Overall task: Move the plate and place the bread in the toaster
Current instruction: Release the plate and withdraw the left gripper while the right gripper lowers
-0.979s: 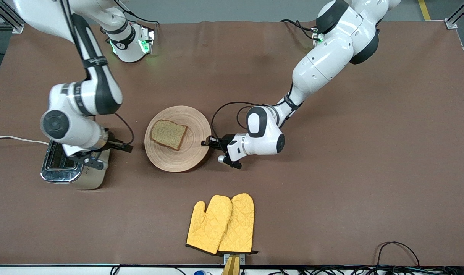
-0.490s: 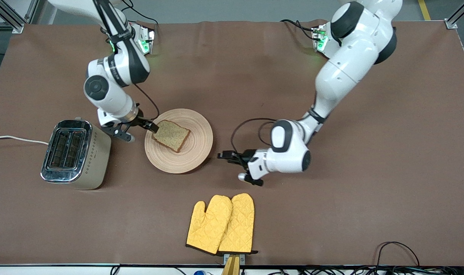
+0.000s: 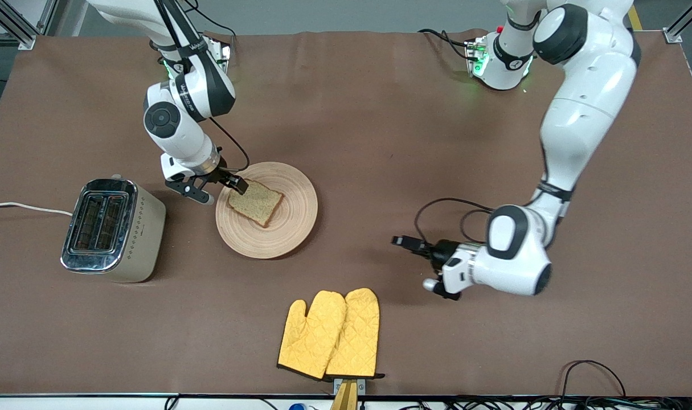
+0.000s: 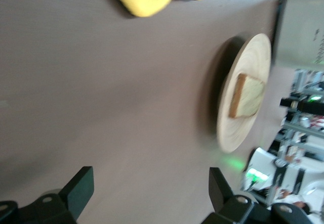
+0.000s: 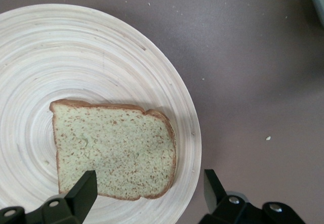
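Tan round wooden plate (image 3: 266, 209) carries speckled brown bread slice (image 3: 255, 201) | right gripper (image 3: 236, 183) fingers spread over bread | left gripper (image 3: 404, 244) fingers spread above bare table, well apart from plate

Bare surface (image 3: 380, 142) between plate (image 3: 291, 233) and left end effector (image 3: 407, 244); toaster (image 3: 115, 230) slots uncovered; right end effector (image 3: 223, 185) over plate rim; mitts (image 3: 330, 335) nearer camera.

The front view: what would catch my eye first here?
Probably the slice of bread on the round wooden plate mid-table, with the right gripper open over the bread's edge. The bright yellow oven mitts lie nearest the camera, and the chrome-topped toaster stands toward the right arm's end. The left gripper hovers open over bare table.
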Controlling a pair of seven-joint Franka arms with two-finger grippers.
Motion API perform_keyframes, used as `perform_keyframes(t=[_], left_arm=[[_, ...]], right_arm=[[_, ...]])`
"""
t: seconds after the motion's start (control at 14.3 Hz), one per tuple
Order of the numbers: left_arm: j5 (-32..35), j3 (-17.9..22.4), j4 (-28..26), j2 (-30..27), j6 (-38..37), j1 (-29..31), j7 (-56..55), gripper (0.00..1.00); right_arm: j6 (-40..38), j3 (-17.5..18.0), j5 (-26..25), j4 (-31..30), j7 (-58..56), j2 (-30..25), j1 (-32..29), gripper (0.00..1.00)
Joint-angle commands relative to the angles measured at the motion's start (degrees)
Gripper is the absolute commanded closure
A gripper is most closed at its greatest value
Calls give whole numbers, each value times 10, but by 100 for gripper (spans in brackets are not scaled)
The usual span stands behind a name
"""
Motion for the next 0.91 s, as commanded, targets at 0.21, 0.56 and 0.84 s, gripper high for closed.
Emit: perform_keyframes(t=[0.21,0.56,0.84], left_arm=[[211,5,11,-89,-56,35,37,0],[394,4,11,-206,-97,22,46,0],[403,16,10,-281,-104,36,41,0]], right_arm=[[52,-6,1,-31,13,23,15,29],[46,-8,-15,-31,10,28,13,35],[47,-9,-19,-32,12,32,13,42]])
